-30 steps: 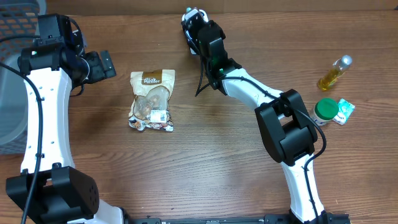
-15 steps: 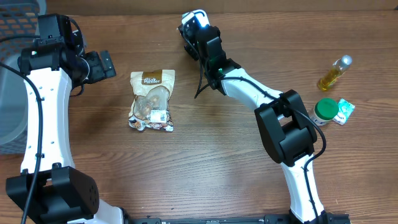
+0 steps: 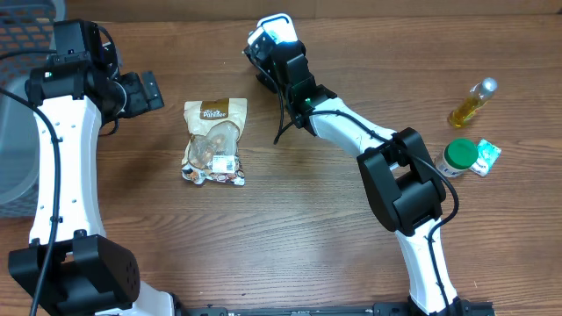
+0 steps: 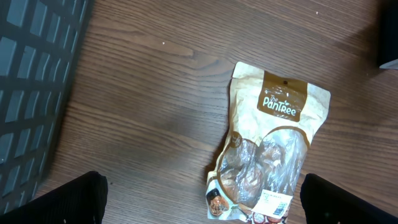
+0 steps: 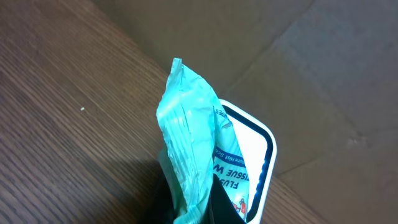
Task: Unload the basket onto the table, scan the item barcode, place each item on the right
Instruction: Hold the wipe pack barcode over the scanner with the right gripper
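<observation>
My right gripper (image 3: 279, 46) is shut on the item, a teal and white pack of tissue wipes (image 3: 273, 26), held up over the far middle of the table. In the right wrist view the wipes pack (image 5: 198, 155) rises on edge from my gripper (image 5: 200, 210), its printed face to the right. No barcode shows on it. A tan snack pouch (image 3: 213, 140) lies flat left of centre, with a small white barcode label (image 3: 225, 163) near its bottom. My left gripper (image 3: 149, 90) stands open, left of and apart from the pouch (image 4: 267, 149), nothing between its fingers (image 4: 74, 199).
A dark mesh basket (image 3: 22, 35) fills the far left corner and shows in the left wrist view as the basket (image 4: 31, 81). At the right stand a yellow bottle (image 3: 472, 104), a green-lidded jar (image 3: 460, 156) and a teal packet (image 3: 488, 158).
My right gripper has shifted a little left and down with the wipes pack, whose white face now turns more toward the overhead camera. The left arm has not moved.
</observation>
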Robot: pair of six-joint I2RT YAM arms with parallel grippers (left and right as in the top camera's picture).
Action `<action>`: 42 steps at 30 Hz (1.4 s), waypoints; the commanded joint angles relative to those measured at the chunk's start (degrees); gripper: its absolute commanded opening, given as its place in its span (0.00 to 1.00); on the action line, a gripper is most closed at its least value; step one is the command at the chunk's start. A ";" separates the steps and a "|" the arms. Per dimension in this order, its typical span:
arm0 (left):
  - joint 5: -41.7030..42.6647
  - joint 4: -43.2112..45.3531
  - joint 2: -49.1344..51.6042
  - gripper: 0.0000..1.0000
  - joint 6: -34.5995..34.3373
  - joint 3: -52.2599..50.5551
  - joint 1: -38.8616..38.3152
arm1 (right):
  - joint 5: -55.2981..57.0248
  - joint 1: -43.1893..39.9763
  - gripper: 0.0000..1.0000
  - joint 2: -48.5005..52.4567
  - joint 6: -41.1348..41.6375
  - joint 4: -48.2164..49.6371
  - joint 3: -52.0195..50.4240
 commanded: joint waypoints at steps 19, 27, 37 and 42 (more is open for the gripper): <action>-0.39 -0.07 0.52 1.00 0.55 0.68 0.20 | -0.22 -1.31 0.04 1.88 -3.87 5.64 0.59; -0.37 -0.07 0.52 1.00 0.52 0.68 0.20 | 1.11 -1.66 0.04 1.88 -10.51 6.95 0.59; -0.37 -0.07 0.52 0.99 0.52 0.68 0.20 | 1.29 -1.88 0.04 3.43 -10.97 6.29 0.59; -0.37 -0.07 0.52 1.00 0.55 0.68 0.20 | -0.02 -1.88 0.04 3.72 -10.71 4.22 0.59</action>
